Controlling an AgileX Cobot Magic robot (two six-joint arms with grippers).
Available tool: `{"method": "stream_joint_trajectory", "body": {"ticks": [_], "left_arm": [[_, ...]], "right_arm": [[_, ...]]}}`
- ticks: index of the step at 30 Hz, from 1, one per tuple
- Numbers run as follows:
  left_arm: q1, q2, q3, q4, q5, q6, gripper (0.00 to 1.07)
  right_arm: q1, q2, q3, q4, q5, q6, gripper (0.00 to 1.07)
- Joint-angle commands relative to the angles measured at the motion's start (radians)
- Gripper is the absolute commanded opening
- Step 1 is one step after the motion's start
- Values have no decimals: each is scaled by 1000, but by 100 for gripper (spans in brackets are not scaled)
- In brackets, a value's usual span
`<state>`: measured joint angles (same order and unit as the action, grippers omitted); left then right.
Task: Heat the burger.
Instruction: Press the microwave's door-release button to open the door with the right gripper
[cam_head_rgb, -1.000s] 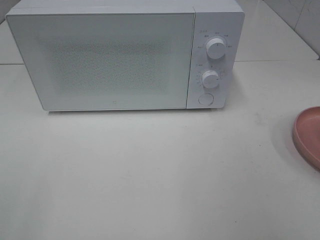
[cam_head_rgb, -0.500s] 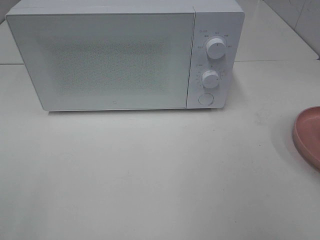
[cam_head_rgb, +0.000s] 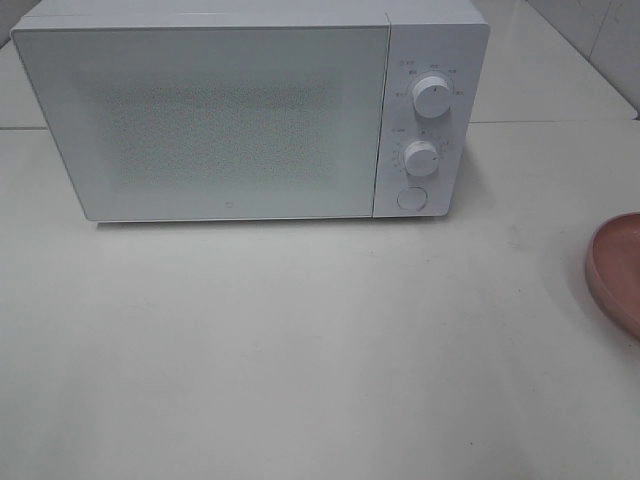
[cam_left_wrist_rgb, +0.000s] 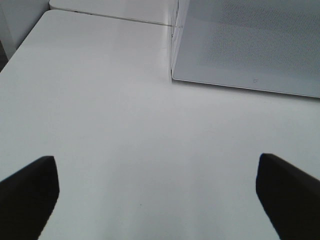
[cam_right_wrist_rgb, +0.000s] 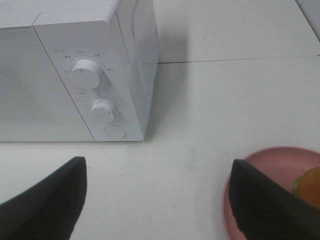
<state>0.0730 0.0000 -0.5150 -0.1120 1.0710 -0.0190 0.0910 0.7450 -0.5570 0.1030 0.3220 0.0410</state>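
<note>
White microwave (cam_head_rgb: 250, 110), its door (cam_head_rgb: 215, 125) with a fine grey dot-mesh pattern; white knobs (cam_head_rgb: 432, 97). Off-white table (cam_head_rgb: 300, 340). Pink plate (cam_head_rgb: 615, 270). On it the burger (cam_right_wrist_rgb: 310, 184), golden-orange bun, green edge. Black left gripper (cam_left_wrist_rgb: 156, 172), black right gripper (cam_right_wrist_rgb: 159, 170).

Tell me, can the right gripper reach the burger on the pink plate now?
Probably yes. The right gripper is open and the burger lies on the pink plate just beside it; nothing visible stands between them. Only the burger's edge shows, though.
</note>
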Motion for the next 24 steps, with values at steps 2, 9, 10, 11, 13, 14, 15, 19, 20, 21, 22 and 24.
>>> {"method": "stream_joint_trajectory", "body": {"ticks": [2, 9, 10, 11, 13, 14, 15, 19, 20, 21, 22, 24], "left_arm": [[-5, 0, 0, -2, -4, 5, 102], [-5, 0, 0, -2, -4, 5, 102], [-5, 0, 0, -2, -4, 5, 102], [-5, 0, 0, -2, -4, 5, 102], [-5, 0, 0, -2, -4, 5, 102], [-5, 0, 0, -2, -4, 5, 102], [-5, 0, 0, -2, -4, 5, 102], [-5, 0, 0, -2, -4, 5, 102], [-5, 0, 0, -2, -4, 5, 102], [-5, 0, 0, -2, -4, 5, 102], [-5, 0, 0, -2, -4, 5, 102], [-5, 0, 0, -2, -4, 5, 102]], "right_arm": [[5, 73, -2, -8, -57, 2, 76], [5, 150, -2, -27, -181, 2, 76], [5, 171, -2, -53, -227, 2, 76], [5, 171, -2, -53, -227, 2, 76], [5, 205, -2, -73, -302, 2, 76], [5, 205, -2, -73, -302, 2, 76], [5, 229, -2, -73, -349, 2, 76], [5, 309, -2, -135, -488, 3, 76], [5, 309, -2, -135, -488, 3, 76], [5, 324, 0, -153, -523, 3, 76], [5, 324, 0, -153, -523, 3, 76], [5, 373, 14, -177, -625, 3, 76]]}}
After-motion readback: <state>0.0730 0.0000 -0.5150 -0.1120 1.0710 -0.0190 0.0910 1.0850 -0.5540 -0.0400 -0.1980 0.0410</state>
